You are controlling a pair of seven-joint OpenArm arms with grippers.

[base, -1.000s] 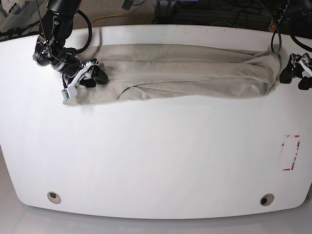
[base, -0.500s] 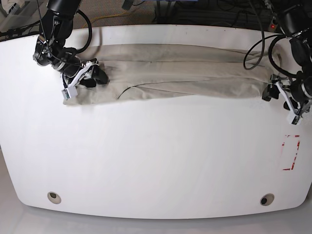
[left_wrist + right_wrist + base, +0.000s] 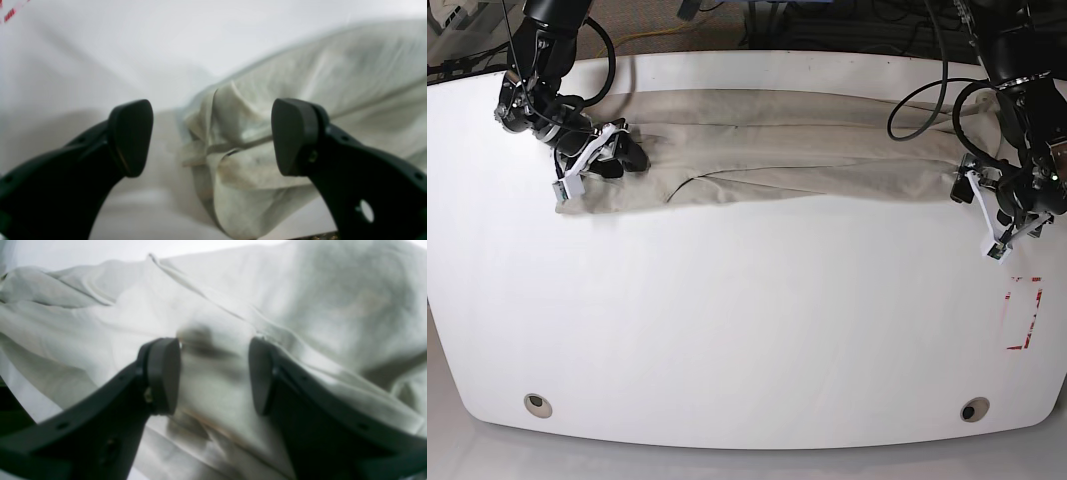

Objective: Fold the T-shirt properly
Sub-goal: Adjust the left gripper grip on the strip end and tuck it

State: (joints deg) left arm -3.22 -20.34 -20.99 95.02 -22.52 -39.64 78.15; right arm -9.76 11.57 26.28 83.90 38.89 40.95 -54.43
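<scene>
T-shirt (image 3: pixel 797 150) lies as a long band across my table's (image 3: pixel 747 330) far side | left gripper (image 3: pixel 213 136) gaping wide at one bunched end, empty | right gripper (image 3: pixel 213 373) half-spread over the other end's fabric, nothing pinched | guessing ends-together fold

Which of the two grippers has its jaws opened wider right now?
The left gripper, at the T-shirt's bunched end; its jaws gape wide, cloth between but ungripped. The right gripper shows a narrower gap.

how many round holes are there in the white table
2. One hole sits near the front edge below the right gripper; the other hole sits near the front edge on the left gripper's side. More may be hidden under the T-shirt.
</scene>
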